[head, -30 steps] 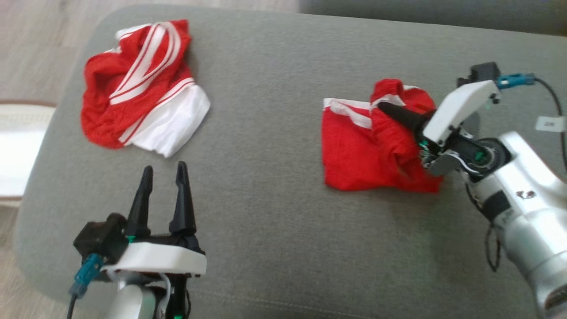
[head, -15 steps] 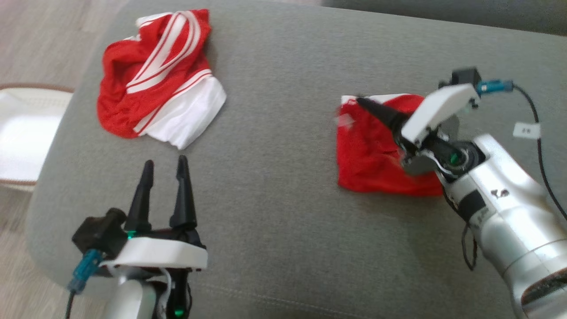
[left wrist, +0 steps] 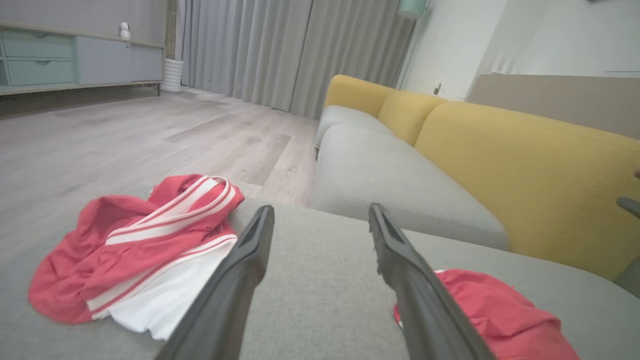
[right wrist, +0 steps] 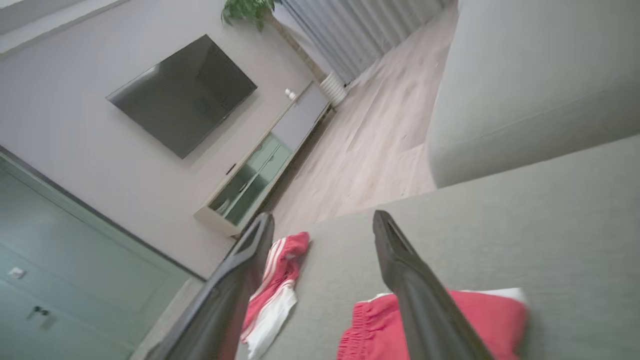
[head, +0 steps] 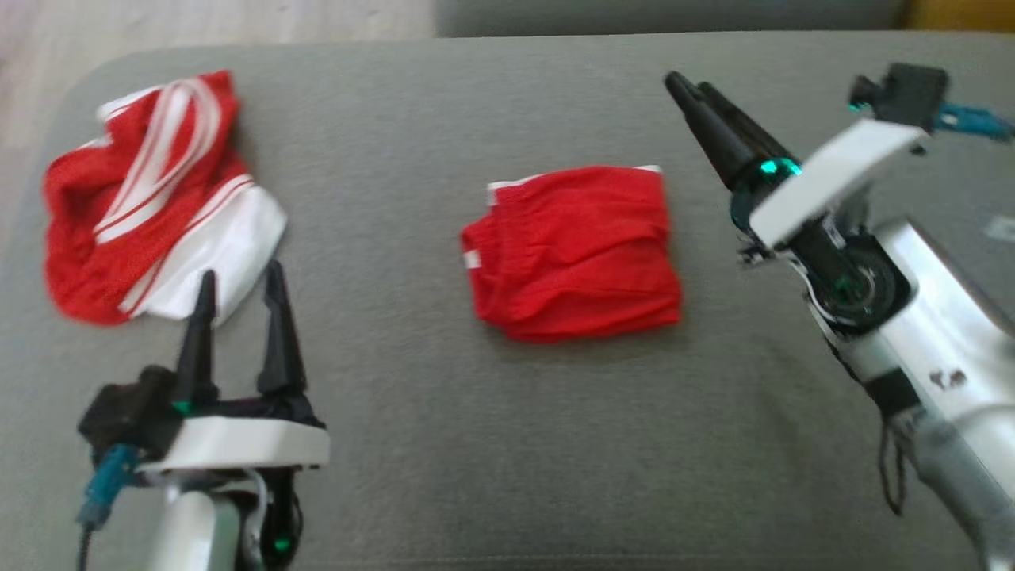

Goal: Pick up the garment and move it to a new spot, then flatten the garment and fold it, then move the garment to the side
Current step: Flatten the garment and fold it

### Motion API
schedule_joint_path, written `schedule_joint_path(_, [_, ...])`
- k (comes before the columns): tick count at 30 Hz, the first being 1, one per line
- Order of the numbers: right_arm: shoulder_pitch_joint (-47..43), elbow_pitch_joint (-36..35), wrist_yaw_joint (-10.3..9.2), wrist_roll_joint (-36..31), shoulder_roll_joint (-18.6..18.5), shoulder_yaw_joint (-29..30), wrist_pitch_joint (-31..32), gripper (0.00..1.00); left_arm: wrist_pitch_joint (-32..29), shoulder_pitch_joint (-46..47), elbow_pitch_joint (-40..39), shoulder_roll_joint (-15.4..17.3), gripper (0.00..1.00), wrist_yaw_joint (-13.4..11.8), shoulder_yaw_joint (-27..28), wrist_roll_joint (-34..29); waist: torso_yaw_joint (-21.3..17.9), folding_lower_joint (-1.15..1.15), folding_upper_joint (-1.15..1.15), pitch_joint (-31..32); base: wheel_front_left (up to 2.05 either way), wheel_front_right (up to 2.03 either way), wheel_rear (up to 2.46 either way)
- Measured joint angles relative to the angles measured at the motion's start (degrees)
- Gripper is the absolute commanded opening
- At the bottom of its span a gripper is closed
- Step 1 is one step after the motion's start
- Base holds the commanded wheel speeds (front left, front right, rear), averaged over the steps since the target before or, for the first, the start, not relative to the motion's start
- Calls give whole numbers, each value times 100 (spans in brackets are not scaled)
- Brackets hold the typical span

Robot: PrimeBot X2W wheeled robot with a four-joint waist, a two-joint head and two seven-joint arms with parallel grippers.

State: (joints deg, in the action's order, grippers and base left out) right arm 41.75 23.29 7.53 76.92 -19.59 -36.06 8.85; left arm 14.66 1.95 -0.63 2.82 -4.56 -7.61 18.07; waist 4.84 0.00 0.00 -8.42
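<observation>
Nearest the camera, the left tool (head: 240,271) hung well above the front of the grey cushion (head: 507,444), its two fingers spread wide with nothing between them. Out in the middle of the cushion lay the folded garment (head: 575,250), a squarish red bundle with a white band along its far edge, flat on the fabric and touched by neither arm. To its right the right tool (head: 688,83) was up off the cushion, angled up and away. Its fingers overlapped in the head view, but its own wrist view showed them wide apart and empty. By the look of it the fold was finished and the right tool was rising away from the bundle. Shifting it aside would call for one tool to come down on an edge and pinch all the layers together so the fold held. Farther left sat a crumpled red-and-white garment (head: 151,198), well apart. The head view was blurred, the right arm ran off the picture, and a finger hid part of the bundle in both wrist views.
</observation>
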Motion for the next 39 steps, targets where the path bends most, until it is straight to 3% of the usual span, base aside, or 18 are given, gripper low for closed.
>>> schedule_joint_path(6, [-140, -438, 0, -1031, -479, -214, -1211, 100, 2, 180, -93, -1, 100, 109, 331, -215, -527, 0, 0, 68, 0, 0, 0])
schedule_joint_path(12, [-686, 1, 0, -1996, -610, 157, -2131, 100, 3, 171, 147, 2, 100, 212, 452, -405, -893, 0, 0, 252, 0, 0, 0])
schedule_joint_path(19, [-1588, 364, 0, -3483, -127, 1034, -2307, 100, 3, -18, 389, 0, 100, 263, 589, -430, -1125, 0, 0, 533, 0, 0, 0])
schedule_joint_path(27, [-2368, 3, 0, -4991, 457, 2074, -2323, 100, 3, -46, 731, -2, 100, 259, 660, -546, -1021, 0, 0, 551, 0, 0, 0])
schedule_joint_path(39, [-2736, -177, 0, -5687, 686, 2373, -2323, 100, 3, -30, 950, -7, 100, 255, 654, -692, -930, 0, 0, 585, 0, 0, 0])
